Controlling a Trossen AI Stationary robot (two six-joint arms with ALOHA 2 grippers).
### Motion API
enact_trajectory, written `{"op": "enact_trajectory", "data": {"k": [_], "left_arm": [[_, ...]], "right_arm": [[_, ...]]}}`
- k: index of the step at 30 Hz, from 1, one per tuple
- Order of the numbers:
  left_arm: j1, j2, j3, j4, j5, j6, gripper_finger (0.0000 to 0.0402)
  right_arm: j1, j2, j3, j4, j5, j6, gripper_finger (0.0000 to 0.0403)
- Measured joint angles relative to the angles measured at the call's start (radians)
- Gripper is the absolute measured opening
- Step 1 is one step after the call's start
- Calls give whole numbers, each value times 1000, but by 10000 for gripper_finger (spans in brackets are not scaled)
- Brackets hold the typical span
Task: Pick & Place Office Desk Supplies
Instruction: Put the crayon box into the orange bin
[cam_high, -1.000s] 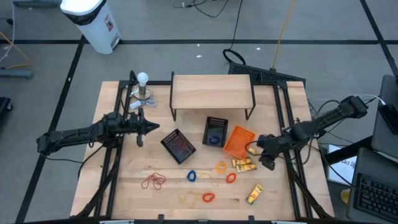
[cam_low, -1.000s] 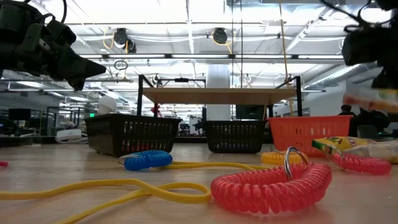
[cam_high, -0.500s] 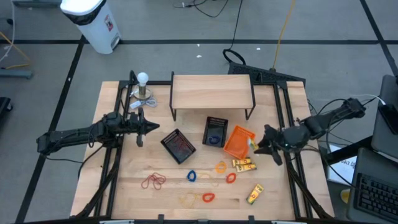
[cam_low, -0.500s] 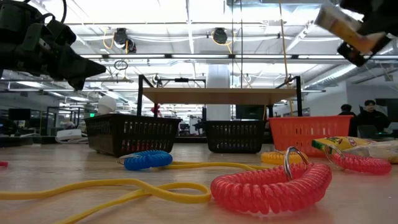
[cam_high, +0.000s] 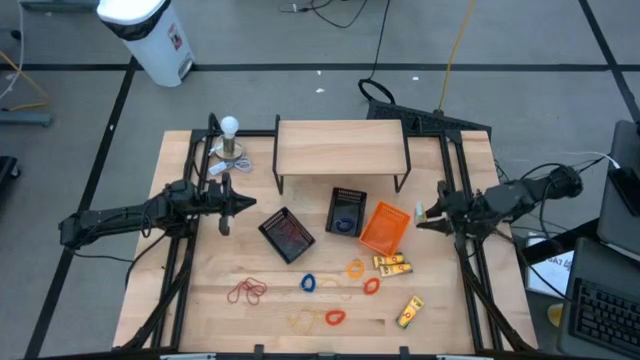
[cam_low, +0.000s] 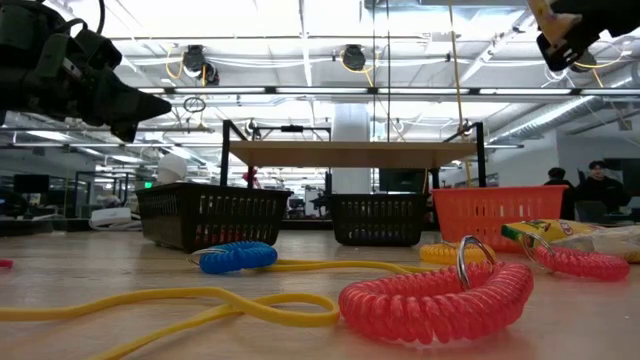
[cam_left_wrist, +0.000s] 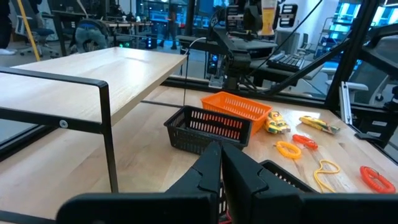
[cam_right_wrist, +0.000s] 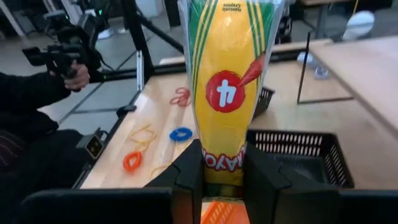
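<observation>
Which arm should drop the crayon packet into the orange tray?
Right. Its hand already grips the yellow crayon packet just beside the orange tray. The left hand is shut, empty, above the table's left side.

The left arm reaches in from nine o'clock, stretched out nearly level above the table's left side, forearm pointing toward three o'clock. Its dark two-finger left gripper (cam_high: 226, 210) hangs off the surface with the fingers (cam_left_wrist: 214, 167) pressed together and nothing between them. The right arm comes in from three o'clock, elbow bent out past the table edge, wrist raised well above the tabletop. Its right gripper (cam_high: 432, 214) points toward nine o'clock, the fingers (cam_right_wrist: 188, 165) clamped on the lower end of a yellow crayon packet (cam_right_wrist: 227, 81).
</observation>
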Motion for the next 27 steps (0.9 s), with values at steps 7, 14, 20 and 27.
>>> {"op": "enact_trajectory", "data": {"k": [7,14,20,27], "left_arm": [[0,0,0,-1,0,-2,17],[0,0,0,-2,0,-3,17],[0,0,0,-2,-1,-3,17],[0,0,0,-2,-1,-11,17]], "right_arm": [[0,-91,-54,32,71,-82,71],[0,-205,-223,120,96,-100,68],[0,-281,-354,223,97,-89,72],[0,-280,-415,301,101,-61,69]]}}
